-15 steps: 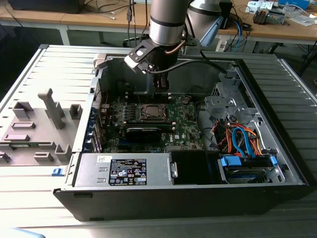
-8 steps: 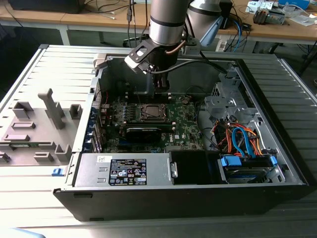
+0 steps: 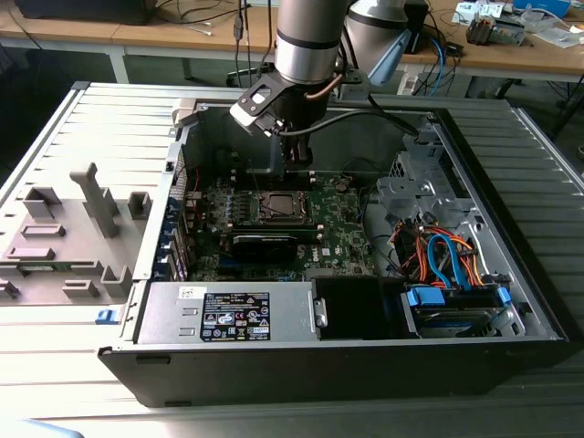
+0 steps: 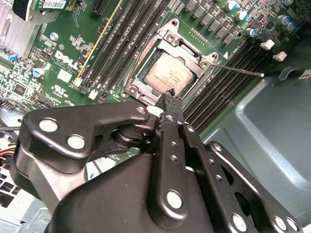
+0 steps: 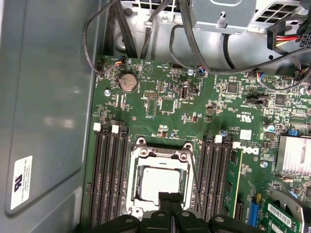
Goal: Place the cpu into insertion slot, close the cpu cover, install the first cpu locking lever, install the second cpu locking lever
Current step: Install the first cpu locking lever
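The cpu (image 4: 170, 73) lies flat in the insertion slot (image 3: 278, 206) on the green motherboard, its silver-grey top showing. The silvery cpu cover (image 4: 187, 41) lies down around it, framing the chip through its window. One thin locking lever (image 4: 243, 72) sticks out from a corner of the socket, across the memory slots. My gripper (image 4: 170, 96) hovers just above the socket's edge with its black fingers pressed together and nothing between them. In the first wrist view the fingertips (image 5: 165, 198) overlap the rim of the cover (image 5: 160, 154) beside the cpu (image 5: 158, 180).
Long black memory slots (image 5: 104, 174) flank the socket on both sides. A finned heat sink (image 5: 294, 155) sits nearby. The grey case wall (image 5: 48, 97) rises close by. A power supply (image 3: 233, 315) and bundled cables (image 3: 447, 255) fill the case front.
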You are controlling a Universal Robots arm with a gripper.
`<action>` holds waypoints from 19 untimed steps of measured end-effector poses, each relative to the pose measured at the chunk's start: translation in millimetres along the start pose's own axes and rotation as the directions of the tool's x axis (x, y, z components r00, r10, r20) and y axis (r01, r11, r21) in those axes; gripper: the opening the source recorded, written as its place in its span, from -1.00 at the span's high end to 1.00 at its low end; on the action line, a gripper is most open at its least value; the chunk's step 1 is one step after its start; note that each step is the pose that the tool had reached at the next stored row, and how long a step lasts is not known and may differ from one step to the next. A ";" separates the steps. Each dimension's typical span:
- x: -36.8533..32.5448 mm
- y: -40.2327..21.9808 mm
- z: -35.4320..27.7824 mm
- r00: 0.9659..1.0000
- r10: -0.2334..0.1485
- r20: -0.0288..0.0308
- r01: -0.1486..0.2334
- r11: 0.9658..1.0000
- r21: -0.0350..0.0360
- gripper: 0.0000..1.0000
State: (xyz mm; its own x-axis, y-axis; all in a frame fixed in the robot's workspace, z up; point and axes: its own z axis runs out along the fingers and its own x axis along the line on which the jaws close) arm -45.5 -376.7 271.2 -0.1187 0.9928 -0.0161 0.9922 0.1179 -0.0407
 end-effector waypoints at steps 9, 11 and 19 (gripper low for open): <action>0.0 0.0 0.0 1.000 -0.012 0.000 0.012 1.000 0.000 0.79; 0.0 0.0 0.1 1.000 -0.013 0.001 0.013 1.000 0.000 0.79; 0.0 0.0 0.1 1.000 -0.023 0.008 0.023 1.000 0.001 0.79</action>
State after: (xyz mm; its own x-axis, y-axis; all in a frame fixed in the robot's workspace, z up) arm -45.5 -376.7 271.0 -0.1413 0.9897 -0.0233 0.9892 0.1403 -0.0417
